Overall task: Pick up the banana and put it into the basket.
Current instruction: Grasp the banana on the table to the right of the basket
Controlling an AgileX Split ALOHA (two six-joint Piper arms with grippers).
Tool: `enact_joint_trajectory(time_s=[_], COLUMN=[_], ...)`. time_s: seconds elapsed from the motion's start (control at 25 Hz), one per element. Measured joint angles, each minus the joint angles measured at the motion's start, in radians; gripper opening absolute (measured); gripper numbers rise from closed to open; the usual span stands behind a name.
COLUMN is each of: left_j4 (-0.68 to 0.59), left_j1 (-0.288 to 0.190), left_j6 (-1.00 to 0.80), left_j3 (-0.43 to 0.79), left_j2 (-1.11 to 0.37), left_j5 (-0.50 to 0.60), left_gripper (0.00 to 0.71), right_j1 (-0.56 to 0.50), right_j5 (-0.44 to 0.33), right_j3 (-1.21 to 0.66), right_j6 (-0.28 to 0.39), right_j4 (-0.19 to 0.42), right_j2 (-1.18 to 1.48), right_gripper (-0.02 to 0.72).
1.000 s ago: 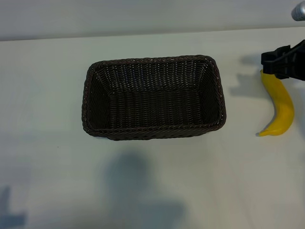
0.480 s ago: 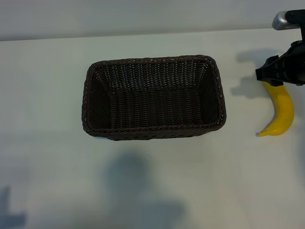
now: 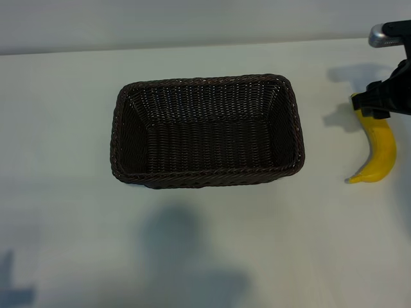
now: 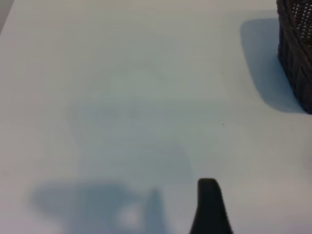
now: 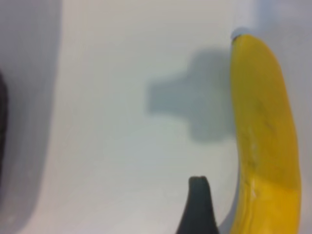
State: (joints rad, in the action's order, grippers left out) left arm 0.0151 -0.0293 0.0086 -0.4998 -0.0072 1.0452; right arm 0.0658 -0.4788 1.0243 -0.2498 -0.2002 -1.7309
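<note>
None of the task's steps is finished. The banana (image 3: 377,151) lies flat on the white bench (image 3: 64,128) at the far right of the scene, well apart from the basket (image 3: 205,131), which sits mid-bench with nothing in it. Pick-up, carry and release all remain to be done.

The right gripper (image 3: 385,97) stands over the banana's far end at the right edge of the exterior view. In the right wrist view one dark fingertip (image 5: 197,204) shows just beside the fruit, not clearly touching it; the second finger is out of frame. I judge the gripper wide apart and holding nothing, since the banana rests on the bench with its shadow tight beneath it, though its true spread cannot be read from these views. The stage in hand appears to be the final approach before a grasp.

The left gripper is out of the exterior view. Only one fingertip (image 4: 209,207) shows in its own wrist view, hovering over bare bench with the basket's corner off to the side. Its spread cannot be seen, and it holds nothing.

Against the earlier frames, the right gripper has shifted rightward and closer onto the banana's far end, covering a different part of it, and more of the arm's metal link shows at the top corner. Banana and basket have not moved.
</note>
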Motion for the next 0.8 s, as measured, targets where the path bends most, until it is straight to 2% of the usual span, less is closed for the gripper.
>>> enact_joint_trajectory(time_s=[0.28, 0.8], left_j4=[0.000, 0.000], left_j1=[0.000, 0.000], left_j6=[0.000, 0.000], left_j3=[0.000, 0.000], left_j2=[0.000, 0.000], left_j5=[0.000, 0.000], left_gripper=[0.529, 0.529], right_j1=[0.000, 0.001], right_j5=[-0.020, -0.025], right_j3=[0.016, 0.019], right_j6=[0.005, 0.120], right_j4=[0.028, 0.168], right_j2=[-0.083, -0.159], right_gripper=[0.578, 0.578])
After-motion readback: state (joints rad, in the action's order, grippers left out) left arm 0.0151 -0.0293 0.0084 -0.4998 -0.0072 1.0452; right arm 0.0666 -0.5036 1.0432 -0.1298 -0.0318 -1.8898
